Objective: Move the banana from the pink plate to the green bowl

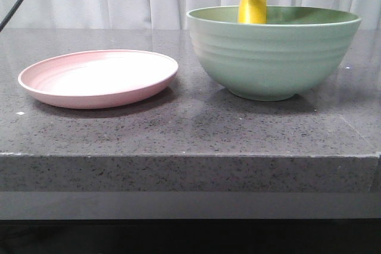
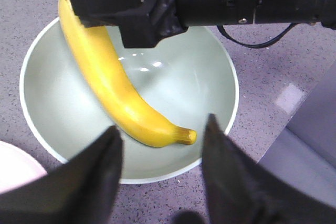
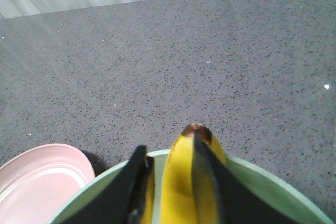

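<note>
Over the green bowl (image 1: pixel 274 52) at right, the right gripper (image 3: pixel 170 182) pinches the banana (image 2: pixel 118 90), release remaining; left gripper (image 2: pixel 160 150) spread; pink plate (image 1: pixel 98 78) bare.

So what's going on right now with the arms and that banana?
Right end effector shut on banana, over green bowl. Left end effector open, empty, above the bowl. Pink plate bare. Nothing in the way.

A smooth bright yellow curved banana (image 2: pixel 118 95) with a dark tip; a pale mint-green ridged round bowl (image 1: pixel 274 52); a pale pink ringed shallow plate (image 1: pixel 98 78); a dark grey speckled stone tabletop (image 1: pixel 190 126); black grippers.
</note>
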`<state>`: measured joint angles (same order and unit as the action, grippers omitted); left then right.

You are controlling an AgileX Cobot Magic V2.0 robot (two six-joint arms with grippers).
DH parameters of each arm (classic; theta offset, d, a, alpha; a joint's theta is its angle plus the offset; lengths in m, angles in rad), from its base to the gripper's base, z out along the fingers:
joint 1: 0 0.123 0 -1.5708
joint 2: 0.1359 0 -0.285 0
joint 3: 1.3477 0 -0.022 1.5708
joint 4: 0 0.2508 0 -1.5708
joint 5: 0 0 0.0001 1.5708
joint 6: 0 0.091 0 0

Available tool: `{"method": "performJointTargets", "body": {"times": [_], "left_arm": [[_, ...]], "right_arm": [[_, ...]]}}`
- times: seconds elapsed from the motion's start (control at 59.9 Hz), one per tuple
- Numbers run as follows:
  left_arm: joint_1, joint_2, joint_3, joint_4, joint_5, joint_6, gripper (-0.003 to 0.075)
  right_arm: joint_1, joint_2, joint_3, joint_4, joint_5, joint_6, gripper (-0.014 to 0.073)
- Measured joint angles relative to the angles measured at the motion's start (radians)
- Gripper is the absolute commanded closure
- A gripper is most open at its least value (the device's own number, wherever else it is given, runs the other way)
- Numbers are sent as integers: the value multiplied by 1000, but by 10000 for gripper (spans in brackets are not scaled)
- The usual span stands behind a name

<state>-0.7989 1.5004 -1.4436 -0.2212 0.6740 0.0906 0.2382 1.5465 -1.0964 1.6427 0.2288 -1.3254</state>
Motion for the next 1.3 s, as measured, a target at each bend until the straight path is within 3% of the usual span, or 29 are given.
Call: {"method": "performJointTargets", "body": {"times": [0.117, 0.417, 0.701, 0.969, 1.303], "left_arm": [[0, 0, 0, 0, 0, 0, 736], [31, -12, 0, 20, -7, 0, 741], [325, -125, 47, 53, -44, -8, 741], [491, -404, 339, 88, -190, -8, 741], [510, -922, 813, 113, -286, -8, 741]], "right_arm": [[0, 0, 0, 0, 0, 0, 716], [0, -42, 4, -56, -28, 0, 701], [0, -279, 84, -177, -177, 0, 701], [0, -586, 302, -199, -193, 0, 701], [0, -1031, 654, -205, -162, 0, 701]]}}
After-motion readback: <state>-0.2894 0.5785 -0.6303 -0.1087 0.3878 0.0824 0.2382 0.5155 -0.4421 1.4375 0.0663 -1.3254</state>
